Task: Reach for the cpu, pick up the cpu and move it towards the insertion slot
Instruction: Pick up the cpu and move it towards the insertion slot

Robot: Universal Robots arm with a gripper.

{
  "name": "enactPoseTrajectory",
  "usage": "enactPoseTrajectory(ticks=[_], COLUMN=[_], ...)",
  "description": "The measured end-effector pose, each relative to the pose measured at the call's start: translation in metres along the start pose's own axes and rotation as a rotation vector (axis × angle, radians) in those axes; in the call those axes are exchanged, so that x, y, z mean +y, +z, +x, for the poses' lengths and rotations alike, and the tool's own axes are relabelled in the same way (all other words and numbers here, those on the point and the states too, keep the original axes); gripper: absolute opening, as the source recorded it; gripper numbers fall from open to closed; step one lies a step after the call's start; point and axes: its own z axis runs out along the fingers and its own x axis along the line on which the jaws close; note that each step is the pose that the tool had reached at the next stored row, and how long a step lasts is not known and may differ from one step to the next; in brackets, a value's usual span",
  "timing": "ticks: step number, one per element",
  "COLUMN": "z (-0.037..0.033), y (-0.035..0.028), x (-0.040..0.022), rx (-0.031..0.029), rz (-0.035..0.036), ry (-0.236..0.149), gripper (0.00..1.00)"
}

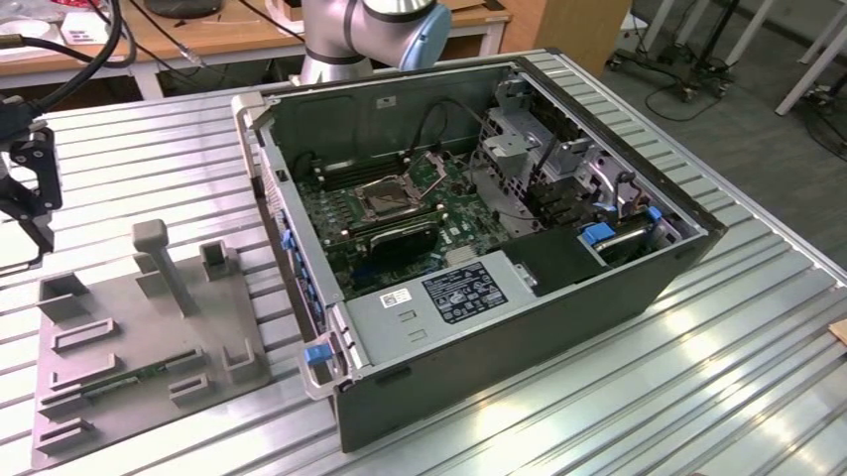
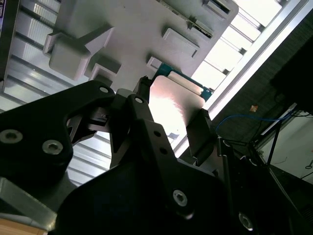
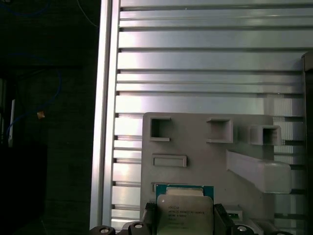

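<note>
The cpu (image 3: 185,211), a pale silvery square on a green edge, sits between my gripper's two black fingers (image 3: 149,215) and hangs above the grey fixture plate (image 3: 205,164). The second wrist view shows the same: the cpu (image 2: 171,103) is pinched at its sides, and my gripper (image 2: 171,117) is shut on it. In the exterior view my gripper (image 1: 27,183) hovers at the far left, above the table and left of the fixture plate (image 1: 133,327). The insertion slot (image 1: 385,199), a silvery-framed square socket, lies on the motherboard inside the open computer case (image 1: 530,327), well to the exterior view's right of my gripper.
The fixture plate carries a tall post (image 1: 162,263), several small holders and a green memory stick (image 1: 126,380). The case walls, cables (image 1: 437,129) and a drive cage (image 1: 530,149) surround the motherboard. The ribbed aluminium table (image 1: 662,397) spreads around; its edge is close to the plate.
</note>
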Motion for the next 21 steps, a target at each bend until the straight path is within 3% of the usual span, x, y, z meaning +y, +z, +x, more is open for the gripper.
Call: enactPoseTrajectory(ticks=[12, 21], z=[-0.0151, -0.0308], y=[0.0002, 0.0002], x=[-0.0003, -0.0006], rx=[-0.0002, -0.0001], rz=[-0.0001, -0.0001], ry=[0.0, 0.0], gripper=[0.54, 0.54])
